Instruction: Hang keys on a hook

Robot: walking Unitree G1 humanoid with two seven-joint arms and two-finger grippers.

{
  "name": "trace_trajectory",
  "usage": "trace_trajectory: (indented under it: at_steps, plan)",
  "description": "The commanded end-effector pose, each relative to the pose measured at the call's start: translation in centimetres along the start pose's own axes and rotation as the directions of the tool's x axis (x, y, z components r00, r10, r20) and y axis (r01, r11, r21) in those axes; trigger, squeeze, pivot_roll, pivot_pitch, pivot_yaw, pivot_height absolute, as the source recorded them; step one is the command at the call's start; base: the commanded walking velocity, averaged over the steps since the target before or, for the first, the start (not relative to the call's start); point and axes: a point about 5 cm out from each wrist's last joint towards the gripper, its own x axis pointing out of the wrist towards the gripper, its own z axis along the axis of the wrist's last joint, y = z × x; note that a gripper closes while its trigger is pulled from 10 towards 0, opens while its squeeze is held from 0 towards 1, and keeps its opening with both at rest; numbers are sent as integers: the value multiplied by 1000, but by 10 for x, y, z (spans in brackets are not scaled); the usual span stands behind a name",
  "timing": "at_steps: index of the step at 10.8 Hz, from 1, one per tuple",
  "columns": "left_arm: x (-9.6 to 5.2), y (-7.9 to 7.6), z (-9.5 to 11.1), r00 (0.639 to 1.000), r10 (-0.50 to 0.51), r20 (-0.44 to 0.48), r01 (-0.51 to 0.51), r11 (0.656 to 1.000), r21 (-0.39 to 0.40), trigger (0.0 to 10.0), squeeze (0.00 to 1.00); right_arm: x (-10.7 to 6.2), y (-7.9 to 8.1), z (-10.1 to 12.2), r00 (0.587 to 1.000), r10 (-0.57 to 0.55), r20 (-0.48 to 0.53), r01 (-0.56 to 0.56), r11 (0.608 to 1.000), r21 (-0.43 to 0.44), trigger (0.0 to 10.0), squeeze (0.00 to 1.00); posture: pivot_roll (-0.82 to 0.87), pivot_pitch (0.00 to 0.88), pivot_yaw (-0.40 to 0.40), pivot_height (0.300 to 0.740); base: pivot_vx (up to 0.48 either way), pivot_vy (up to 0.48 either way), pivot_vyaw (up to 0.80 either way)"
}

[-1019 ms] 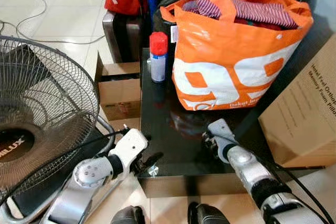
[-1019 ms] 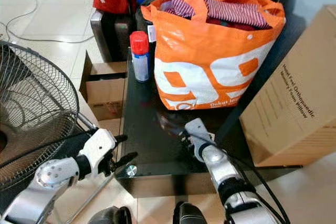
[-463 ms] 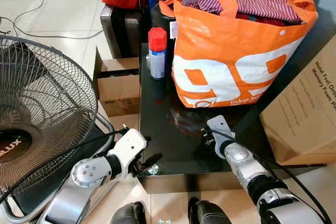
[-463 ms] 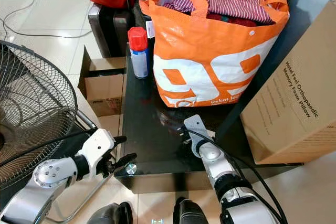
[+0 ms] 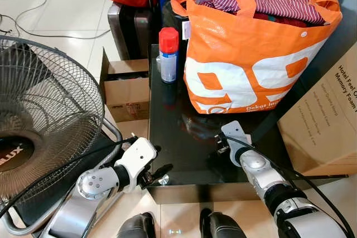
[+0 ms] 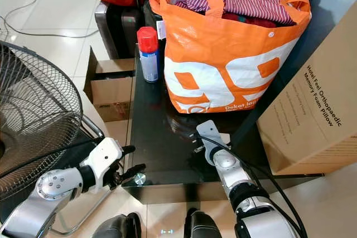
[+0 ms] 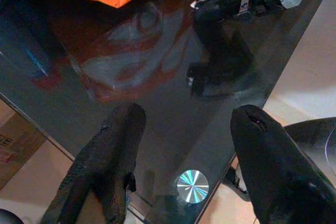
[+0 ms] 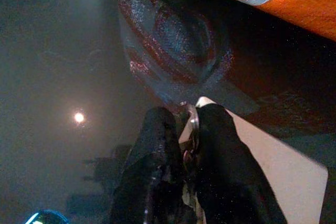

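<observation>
Leftmost, a fan [image 5: 39,121] fills the frame's left side. Lower left, the left gripper [image 5: 158,172] hovers at the glossy black surface's [image 5: 184,149] near corner, jaws spread. A spray can [image 5: 168,55] and orange bag [image 5: 254,48] stand in the upper middle. Right of centre, the right gripper [image 8: 181,129] pinches the metal keys [image 8: 191,129] just above the surface, before the bag.

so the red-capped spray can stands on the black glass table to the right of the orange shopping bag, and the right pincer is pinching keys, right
Not quite. The red-capped spray can stands to the left of the orange shopping bag on the black glass table, as the left eye view shows. The right pincer is indeed shut on the metal keys.
</observation>
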Motion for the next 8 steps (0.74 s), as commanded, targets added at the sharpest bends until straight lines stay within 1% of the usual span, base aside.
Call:
trace_trajectory:
  at_steps: [1,3,5,7,8]
  plan:
    - [0,-4,0,1000,-19,-3,19,1000,1,10000,0,-5,3,-26,994,11,-106,-8,1000,21,0,0,-59,212,-4,740,0,0,0]
    - [1,-4,-1,1000,-20,-3,20,1000,1,10000,0,-5,3,-26,994,14,-105,-12,1000,23,0,0,-61,207,-4,740,0,0,0]
    - [5,-1,-2,1000,-18,-1,18,1000,3,10000,0,-5,-1,-23,996,14,-89,-12,1000,26,0,0,-75,171,2,740,0,0,0]
    - [13,2,2,1000,-17,22,17,1000,19,10000,0,-8,-13,-15,1000,9,-1,-9,998,62,0,0,-89,115,2,740,0,0,0]
    - [15,6,7,999,11,53,-11,1000,9,10000,0,-15,-21,-10,997,-3,72,-7,990,141,0,0,-93,71,-3,740,0,0,0]
